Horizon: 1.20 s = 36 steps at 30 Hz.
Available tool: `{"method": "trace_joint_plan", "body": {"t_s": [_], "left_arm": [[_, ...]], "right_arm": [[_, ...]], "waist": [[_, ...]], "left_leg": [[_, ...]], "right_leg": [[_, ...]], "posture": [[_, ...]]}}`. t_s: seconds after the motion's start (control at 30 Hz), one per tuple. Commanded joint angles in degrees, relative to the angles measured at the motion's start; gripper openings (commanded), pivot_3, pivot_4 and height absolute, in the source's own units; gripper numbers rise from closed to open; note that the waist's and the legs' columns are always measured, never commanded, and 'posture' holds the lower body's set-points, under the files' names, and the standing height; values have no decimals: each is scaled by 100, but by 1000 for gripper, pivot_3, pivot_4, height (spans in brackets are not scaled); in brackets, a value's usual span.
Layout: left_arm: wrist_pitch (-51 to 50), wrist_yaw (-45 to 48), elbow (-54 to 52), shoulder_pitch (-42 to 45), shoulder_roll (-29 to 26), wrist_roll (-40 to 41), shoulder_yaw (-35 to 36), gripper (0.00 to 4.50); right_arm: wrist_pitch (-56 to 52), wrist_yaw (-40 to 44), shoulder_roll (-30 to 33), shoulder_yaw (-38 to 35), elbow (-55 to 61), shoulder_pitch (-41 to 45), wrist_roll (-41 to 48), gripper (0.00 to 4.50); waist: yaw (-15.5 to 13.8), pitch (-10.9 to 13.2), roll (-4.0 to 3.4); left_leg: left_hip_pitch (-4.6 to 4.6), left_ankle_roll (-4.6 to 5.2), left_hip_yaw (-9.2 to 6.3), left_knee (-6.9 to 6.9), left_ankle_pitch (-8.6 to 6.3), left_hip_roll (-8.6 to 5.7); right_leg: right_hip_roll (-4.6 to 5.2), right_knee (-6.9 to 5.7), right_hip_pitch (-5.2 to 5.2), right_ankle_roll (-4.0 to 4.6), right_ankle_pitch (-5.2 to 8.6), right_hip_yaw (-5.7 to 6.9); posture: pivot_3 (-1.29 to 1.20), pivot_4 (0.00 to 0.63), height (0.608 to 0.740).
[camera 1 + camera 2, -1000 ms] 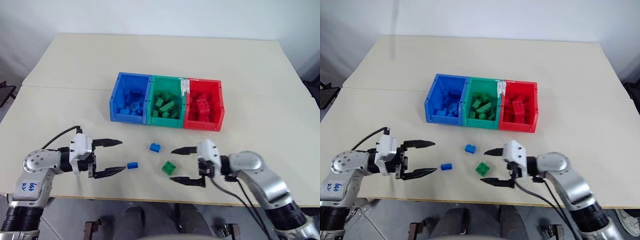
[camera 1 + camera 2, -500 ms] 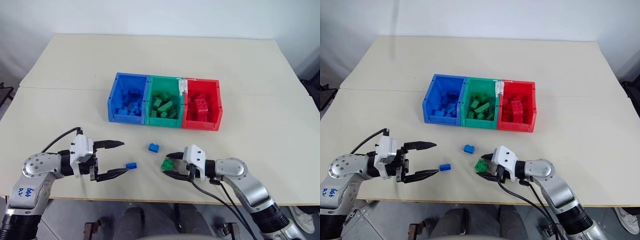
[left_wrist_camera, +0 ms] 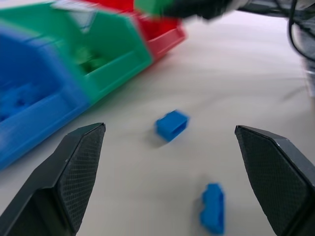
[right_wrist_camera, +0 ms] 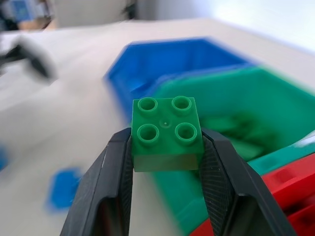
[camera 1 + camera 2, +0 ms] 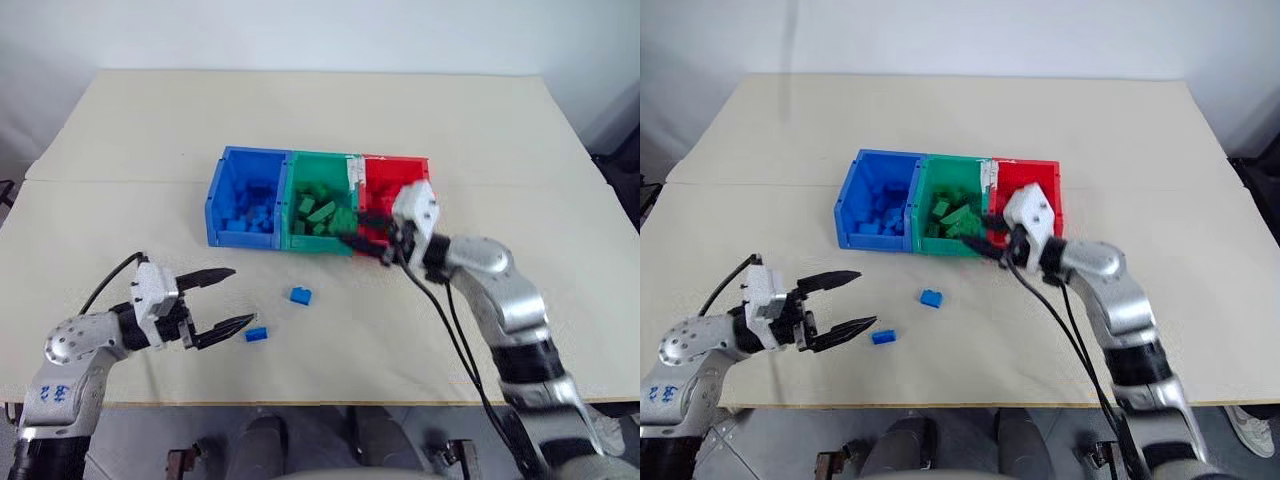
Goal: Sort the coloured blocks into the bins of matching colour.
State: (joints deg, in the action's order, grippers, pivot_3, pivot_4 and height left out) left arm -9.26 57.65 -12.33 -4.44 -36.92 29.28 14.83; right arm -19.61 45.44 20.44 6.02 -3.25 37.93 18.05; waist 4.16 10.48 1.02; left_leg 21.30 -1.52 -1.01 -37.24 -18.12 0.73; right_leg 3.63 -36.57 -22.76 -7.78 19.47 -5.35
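1. Step in hand: carrying the green block (image 4: 166, 140) to the green bin (image 5: 322, 212). The right gripper (image 4: 166, 162) has its fingers clamped on the block's two sides, studs facing the wrist camera.
2. From the head view the right gripper sits at the near edge of the bins, about where green meets red. I can't tell whether the block is over the green opening.
3. Next move, my read: shift toward the green side until the block is clearly above the opening, then let go. The red bin (image 5: 398, 175) is right next door, so a drop from here could land wrong.
4. Left gripper (image 5: 222, 298): fingers spread wide, holding nothing, low over the table (image 5: 300, 110), tips just beside a blue block (image 5: 257, 334).
5. Count: three bins joined in a row, the blue bin (image 5: 232, 205), green, red.
6. Loose blocks on the table: two, both blue. The second blue block (image 5: 300, 295) lies between the first and the bins.
7. One green block in the grip. The bins already hold blocks, too jumbled to count.
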Motion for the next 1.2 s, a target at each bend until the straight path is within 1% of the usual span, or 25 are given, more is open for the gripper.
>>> {"method": "trace_joint_plan", "body": {"t_s": [0.03, 0.13, 0.2, 0.27, 0.43, 0.53, 0.6, 0.67, 0.73, 0.8, 0.87, 0.93, 1.0, 1.03, 1.2], "left_arm": [[176, -171, -54, -236, 77, -54, 176, 4500], [195, -280, -121, -275, 106, -58, 168, 4500], [207, -358, -158, -291, 130, -54, 157, 4500], [228, -401, -198, -326, 138, -49, 144, 4500], [242, -433, -209, -314, 106, -26, 124, 4500], [251, -386, -205, -220, 84, 30, 99, 4500], [232, -352, -185, -101, 64, 66, 71, 4500], [199, -283, -74, 50, 30, 64, 4, 4500], [151, -211, 19, 134, -6, 63, -34, 4500], [124, -116, 144, 226, -63, 49, -51, 4500], [144, -85, 245, 286, -93, 13, -31, 4500], [241, 57, 630, 382, -238, -56, 82, 4500], [417, 272, 1052, 462, -418, -137, 201, 4500], [468, 350, 1186, 496, -485, -129, 248, 4500], [602, 665, 1468, 629, -719, -93, 351, 4500]], "right_arm": [[429, -433, -208, -175, -820, 745, -302, 1471], [648, -421, -293, -143, -1228, 983, -416, 1471], [769, -355, -345, -112, -1426, 1103, -475, 2190], [835, -231, -353, -69, -1521, 1154, -512, 2760], [756, 177, -214, -92, -1213, 964, -367, 4425], [673, 716, 80, -245, -597, 548, -3, 4469], [688, 1177, 492, -471, -49, 17, 332, 4469], [850, 1658, 991, -852, 305, -699, 635, 4469], [936, 2033, 1326, -1123, 476, -1221, 895, 4469], [1497, 2562, 1695, -1429, 429, -1841, 927, 4469], [1772, 2755, 1846, -1602, 389, -2120, 968, 4469], [1589, 2964, 2111, -2114, 404, -2590, 1342, 4469], [1606, 3188, 2311, -2501, 537, -3100, 1557, 4469], [1570, 3282, 2414, -2556, 635, -3325, 1588, 4469], [2221, 3504, 2430, -2623, 651, -3916, 1371, 4469]], "waist": [[24, 0, 0], [-34, -1, 2], [-40, -1, 2], [-35, -1, 2], [-4, -1, 2], [-5, -1, 2], [-68, -1, 2], [-131, -1, 2], [-180, -1, 2], [-210, -1, 1], [-187, 0, 0], [-150, 0, 0], [-178, 0, 0], [-182, 0, 0], [-154, 0, 1]], "left_leg": [[2, 0, -3, 1, 0, 1], [8, -1, -15, 5, 1, 6], [13, -1, -12, 5, 0, 5], [17, 1, -5, 2, -1, 1], [25, 1, 1, 6, -1, 4], [29, 1, 2, 6, -1, 5], [30, 3, 2, 6, -2, 5], [34, 9, 0, 2, -5, 2], [35, 17, -2, 0, -10, -4], [34, 18, 3, -3, -10, -8], [22, 18, 7, 1, -11, -3], [8, 18, 18, 1, -11, 4], [-1, 15, 12, 2, -9, 6], [-6, 14, 11, 3, -9, 12], [-16, 14, 13, -2, -9, 8]], "right_leg": [[1, 1, -4, 0, 0, 2], [5, 2, -6, 10, 5, 35], [9, -3, -6, 10, 5, 38], [15, -8, -8, 9, 5, 38], [15, -9, -24, 10, 5, 46], [15, -13, -31, 10, 5, 49], [17, -10, -30, 10, 5, 54], [22, -5, -27, 9, 5, 59], [28, 7, -17, 9, 5, 66], [30, 12, -15, 6, 3, 61], [22, 35, -6, 6, 3, 58], [10, 26, -2, 6, 3, 44], [1, 16, 4, 7, 4, 47], [-2, 17, 9, 8, 4, 47], [7, 15, 22, 7, 3, 44]], "posture": [[0, 150, 740], [0, 150, 740], [0, 150, 740], [0, 150, 740], [0, 150, 740], [0, 150, 740], [0, 150, 740], [0, 150, 740], [0, 150, 740], [0, 150, 740], [0, 150, 740], [0, 150, 740], [0, 150, 740], [0, 150, 740], [0, 150, 740]]}}
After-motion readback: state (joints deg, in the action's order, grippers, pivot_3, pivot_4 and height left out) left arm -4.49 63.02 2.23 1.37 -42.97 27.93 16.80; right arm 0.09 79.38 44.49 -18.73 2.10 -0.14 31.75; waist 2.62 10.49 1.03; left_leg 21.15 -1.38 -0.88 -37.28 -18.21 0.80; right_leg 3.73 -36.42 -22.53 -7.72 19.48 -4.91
